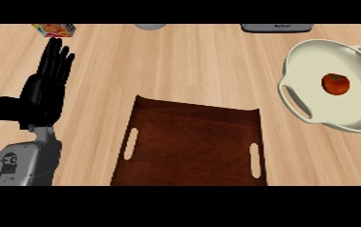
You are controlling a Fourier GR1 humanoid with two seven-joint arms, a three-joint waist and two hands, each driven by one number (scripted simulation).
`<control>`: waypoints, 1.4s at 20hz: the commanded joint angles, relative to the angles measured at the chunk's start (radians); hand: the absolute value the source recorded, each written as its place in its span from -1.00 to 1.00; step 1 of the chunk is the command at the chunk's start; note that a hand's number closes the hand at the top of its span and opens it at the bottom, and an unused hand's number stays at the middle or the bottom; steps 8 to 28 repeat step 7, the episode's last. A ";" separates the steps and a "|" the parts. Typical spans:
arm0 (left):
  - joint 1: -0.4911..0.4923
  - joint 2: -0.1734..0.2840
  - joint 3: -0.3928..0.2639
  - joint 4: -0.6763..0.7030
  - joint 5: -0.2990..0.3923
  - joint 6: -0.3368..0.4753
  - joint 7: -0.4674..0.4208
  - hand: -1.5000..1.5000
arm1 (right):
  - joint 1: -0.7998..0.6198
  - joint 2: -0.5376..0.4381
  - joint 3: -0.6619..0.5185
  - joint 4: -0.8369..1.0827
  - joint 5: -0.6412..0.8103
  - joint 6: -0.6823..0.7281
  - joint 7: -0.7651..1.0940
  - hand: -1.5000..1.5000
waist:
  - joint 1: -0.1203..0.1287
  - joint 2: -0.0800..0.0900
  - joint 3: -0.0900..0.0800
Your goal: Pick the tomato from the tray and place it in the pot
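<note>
The red tomato (335, 84) lies inside the cream white pot (310, 59) at the right side of the wooden counter. A dark brown tray (190, 145) with two slot handles sits in the lower middle with nothing on it. My left hand (47, 85) rests at the left edge, fingers straight and pointing up, well apart from tray and pot. No right hand shows in this view.
Along the far edge of the counter stand a colourful packet (54, 29) at the left, a grey round object (150, 26) in the middle and a dark grey appliance (276, 27) at the right. Bare wood lies between tray and pot.
</note>
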 commanded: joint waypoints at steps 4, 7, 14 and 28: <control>0.007 0.003 -0.011 -0.044 -0.021 0.004 0.040 0.00 | 0.148 -0.008 -0.042 -0.044 -0.152 0.071 -0.067 -1.00 | 0.006 0.002 0.000; -0.001 0.007 0.013 -0.008 0.001 -0.013 0.011 0.00 | 0.210 -0.069 -0.085 -0.034 -0.189 0.133 -0.044 -1.00 | 0.004 0.002 0.000; -0.001 0.007 0.013 -0.008 0.001 -0.013 0.011 0.00 | 0.210 -0.069 -0.085 -0.034 -0.189 0.133 -0.044 -1.00 | 0.004 0.002 0.000; -0.001 0.007 0.013 -0.008 0.001 -0.013 0.011 0.00 | 0.210 -0.069 -0.085 -0.034 -0.189 0.133 -0.044 -1.00 | 0.004 0.002 0.000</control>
